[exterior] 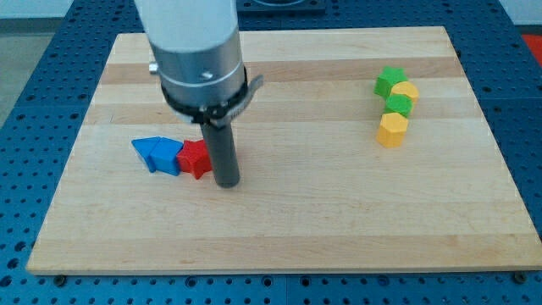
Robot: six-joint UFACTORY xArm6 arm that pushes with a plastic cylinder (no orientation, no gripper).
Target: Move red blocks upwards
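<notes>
A red star-shaped block (pixel 195 158) lies left of the board's middle. Part of it is hidden behind the rod. My tip (pixel 227 181) rests on the board just right of and slightly below the red block, touching or nearly touching it. A blue block (pixel 158 153), made of one or two pieces close together, lies against the red block's left side.
At the view's right, four blocks form a short column: a green star (pixel 389 81), a yellow block (pixel 407 91), a green block (pixel 398 105) and a yellow hexagon (pixel 392 129). The wooden board (pixel 339 212) sits on a blue perforated table.
</notes>
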